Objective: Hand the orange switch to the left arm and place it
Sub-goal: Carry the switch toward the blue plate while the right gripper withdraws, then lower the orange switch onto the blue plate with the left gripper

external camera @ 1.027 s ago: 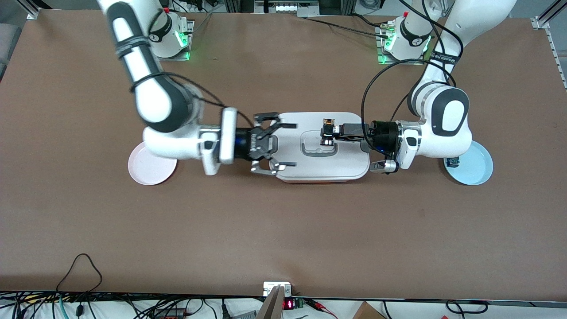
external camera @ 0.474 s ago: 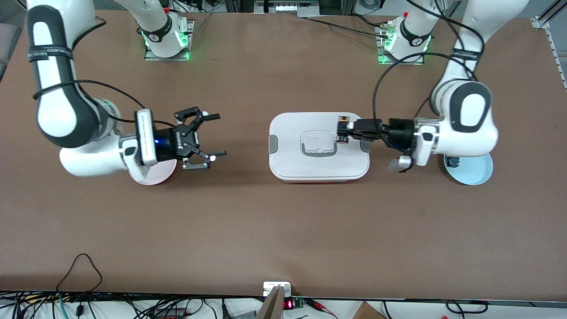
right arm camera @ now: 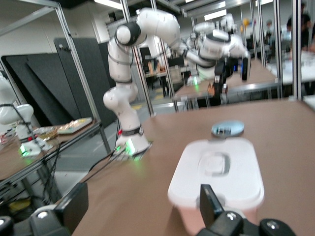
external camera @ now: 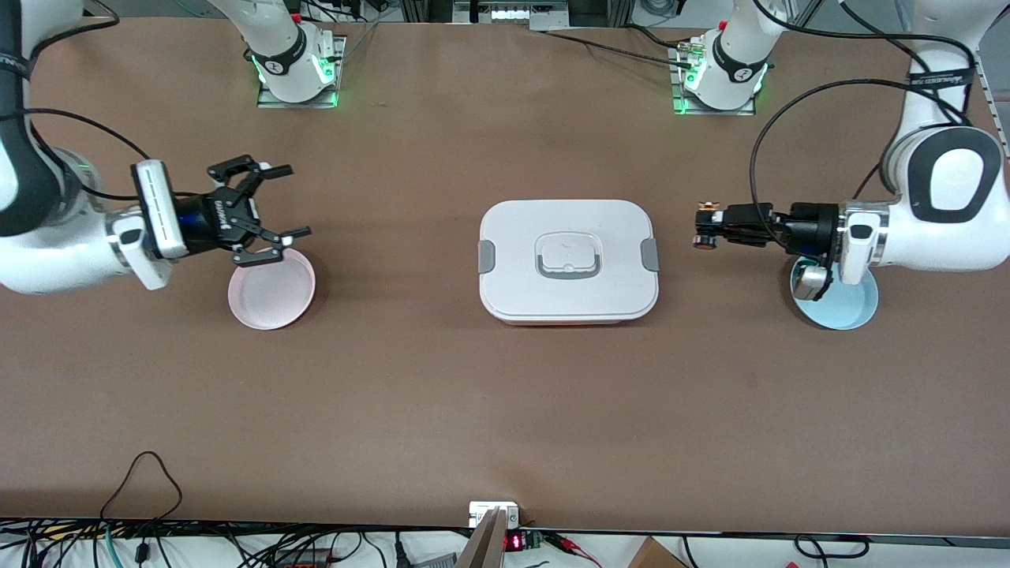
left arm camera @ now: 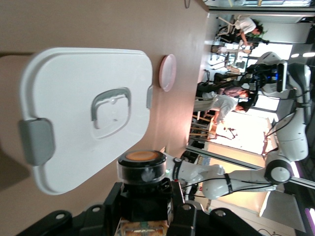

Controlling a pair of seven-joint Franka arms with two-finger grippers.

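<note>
The orange switch point(external camera: 701, 239), black with an orange cap, is held in my left gripper point(external camera: 707, 226), which is shut on it in the air over bare table between the box point(external camera: 568, 296) and the blue plate point(external camera: 856, 308). In the left wrist view the switch point(left arm camera: 142, 169) sits between the fingers with its orange cap facing the box point(left arm camera: 74, 83). My right gripper point(external camera: 288, 201) is open and empty over the table beside the pink plate point(external camera: 272, 296). In the right wrist view its fingers point(right arm camera: 209, 202) stand wide apart, with the box point(right arm camera: 221, 184) ahead.
The white lidded box lies in the middle of the table between the two grippers. The pink plate is at the right arm's end, the blue plate at the left arm's end. The blue plate point(right arm camera: 227, 129) shows in the right wrist view.
Both grippers have drawn back from over the box toward their own ends of the table. The left one still carries the switch; the right one stays open and empty.
</note>
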